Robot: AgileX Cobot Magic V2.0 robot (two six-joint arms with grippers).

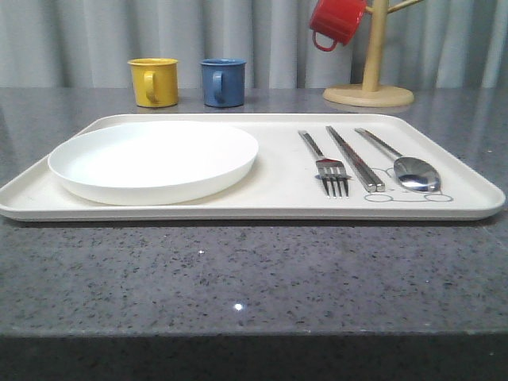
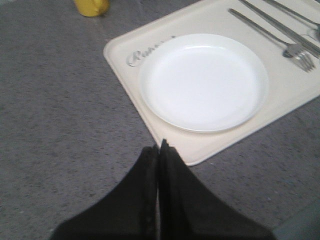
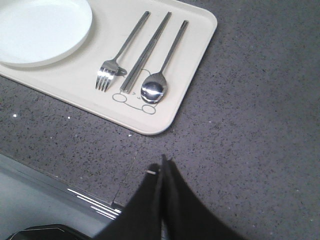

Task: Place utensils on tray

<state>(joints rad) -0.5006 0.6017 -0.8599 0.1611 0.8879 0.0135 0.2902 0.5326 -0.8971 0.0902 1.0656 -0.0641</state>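
The cream tray (image 1: 270, 202) lies across the middle of the grey counter. On its left half sits the round white plate (image 1: 155, 159). On its right half lie the fork (image 1: 327, 165), the chopsticks (image 1: 355, 157) and the spoon (image 1: 409, 167), side by side over the bunny drawing. In the left wrist view my left gripper (image 2: 159, 148) is shut and empty, above the counter near the tray's corner (image 2: 200, 155), with the plate (image 2: 204, 80) beyond. In the right wrist view my right gripper (image 3: 162, 165) is shut and empty, off the tray's corner (image 3: 155, 127), near the spoon (image 3: 154, 89) and fork (image 3: 107, 75).
A yellow mug (image 1: 154, 82) and a blue mug (image 1: 223, 82) stand behind the tray. A red mug (image 1: 336, 21) hangs on a wooden mug tree (image 1: 370, 75) at the back right. The counter's front edge (image 3: 95, 200) runs close to my right gripper.
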